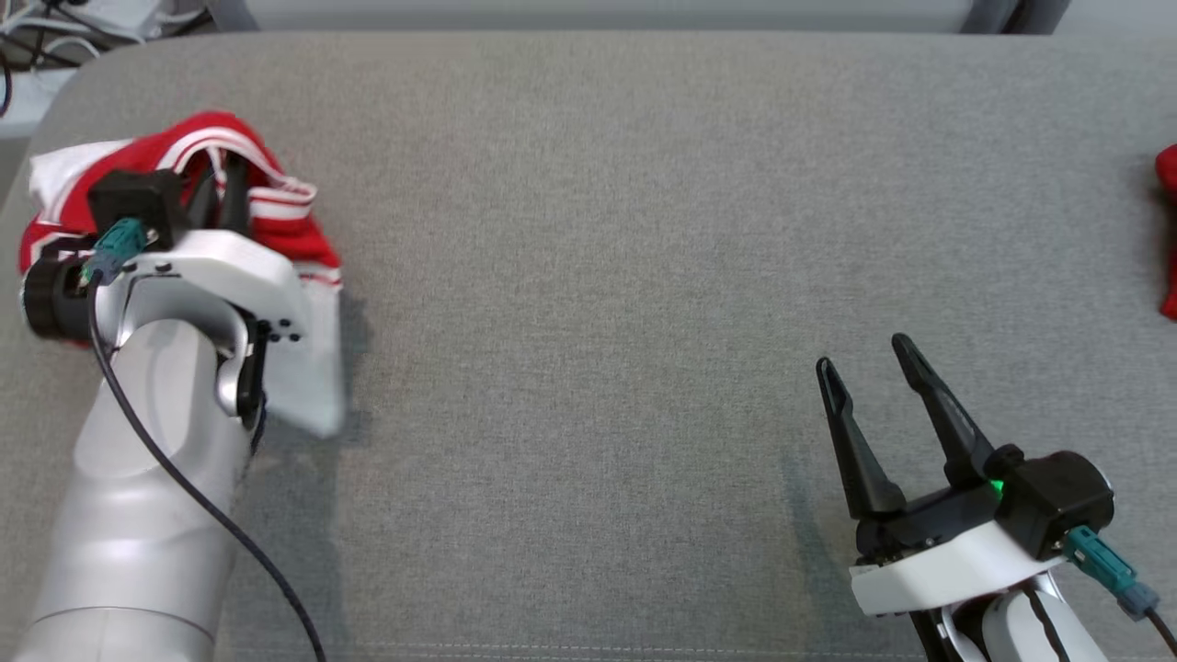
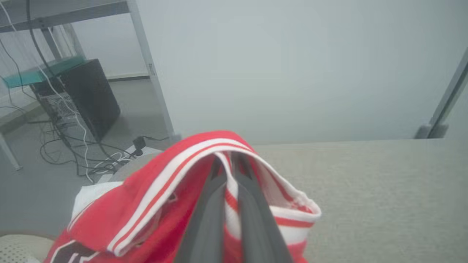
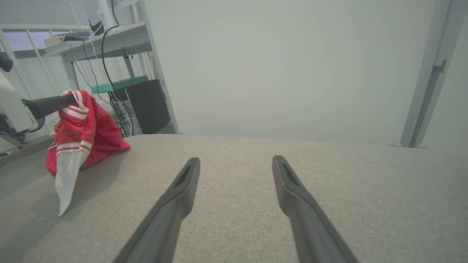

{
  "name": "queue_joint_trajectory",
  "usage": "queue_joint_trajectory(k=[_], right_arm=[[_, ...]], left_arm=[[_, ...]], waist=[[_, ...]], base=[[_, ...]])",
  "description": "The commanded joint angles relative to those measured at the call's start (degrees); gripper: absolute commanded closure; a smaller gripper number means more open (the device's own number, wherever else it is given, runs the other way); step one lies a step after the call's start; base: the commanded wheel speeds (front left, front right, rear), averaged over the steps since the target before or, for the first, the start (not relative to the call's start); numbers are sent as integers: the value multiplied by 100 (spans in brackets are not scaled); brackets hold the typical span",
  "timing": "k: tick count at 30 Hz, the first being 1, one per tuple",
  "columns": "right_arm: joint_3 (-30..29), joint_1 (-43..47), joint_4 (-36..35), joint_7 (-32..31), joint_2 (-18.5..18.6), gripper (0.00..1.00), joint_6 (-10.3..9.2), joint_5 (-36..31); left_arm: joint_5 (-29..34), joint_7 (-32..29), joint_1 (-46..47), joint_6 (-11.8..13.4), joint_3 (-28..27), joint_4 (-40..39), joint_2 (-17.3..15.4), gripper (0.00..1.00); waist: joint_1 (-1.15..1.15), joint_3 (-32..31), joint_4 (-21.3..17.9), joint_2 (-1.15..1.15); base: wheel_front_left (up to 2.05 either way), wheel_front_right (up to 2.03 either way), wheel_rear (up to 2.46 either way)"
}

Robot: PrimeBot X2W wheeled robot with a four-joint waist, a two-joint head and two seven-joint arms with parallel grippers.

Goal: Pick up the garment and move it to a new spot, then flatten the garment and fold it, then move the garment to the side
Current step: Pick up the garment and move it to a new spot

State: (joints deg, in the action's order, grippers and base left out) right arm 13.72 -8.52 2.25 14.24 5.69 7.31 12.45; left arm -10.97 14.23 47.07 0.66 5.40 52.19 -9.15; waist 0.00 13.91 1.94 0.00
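We see the grey bench point(image 1: 588, 230) bare across its whole middle, from the rounded far left corner to the right edge, so there is wide open room between the two arms. The garment point(image 1: 276, 230), red with white stripes and a white panel, sits bunched near the far left corner, close to the left edge.

The left gripper point(image 1: 225, 184) has its two fingers pressed together on a striped hem of the garment, holding that part raised. In the right wrist view the white panel hangs down to the bench and a red fold rests on it. The right gripper point(image 1: 862, 354) stands near the front right corner with its fingers spread wide, holding nothing and touching nothing.

The left arm covers much of the garment, so we cannot make out its shape. A red thing point(image 1: 1168, 230) at the right edge is cut off by the frame, and we cannot tell what it is.
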Motion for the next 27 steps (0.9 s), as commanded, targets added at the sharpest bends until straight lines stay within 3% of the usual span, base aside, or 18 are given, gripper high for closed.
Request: queue_joint_trajectory(k=[1, 8, 15, 21, 27], right_arm=[[126, 33, -144, 76, -16, 0, 18, 47], [98, 223, -103, 76, -86, 0, 18, 158], [78, 424, -78, 76, -56, 0, 18, 236], [88, 531, -62, 76, 2, 0, 18, 297], [114, 538, -44, 76, 23, 0, 18, 326]], left_arm=[[-26, 76, 49, -31, -137, -228, -205, 100], [-97, 76, -85, -433, -13, -1193, 208, 100], [-532, 76, 222, -682, 288, -1293, 554, 100], [-1098, 69, 761, -722, 804, -1533, 622, 100], [-1914, 38, 1231, -463, 1665, -1929, 625, 100]], waist=[[0, -138, -62, 0], [0, -620, -312, 0], [0, -1067, -723, 0], [0, -1287, -1087, 0], [0, -1360, -1314, 0]], base=[[0, 0, 0], [0, 0, 0], [0, 0, 0], [0, 0, 0], [0, 0, 0]])
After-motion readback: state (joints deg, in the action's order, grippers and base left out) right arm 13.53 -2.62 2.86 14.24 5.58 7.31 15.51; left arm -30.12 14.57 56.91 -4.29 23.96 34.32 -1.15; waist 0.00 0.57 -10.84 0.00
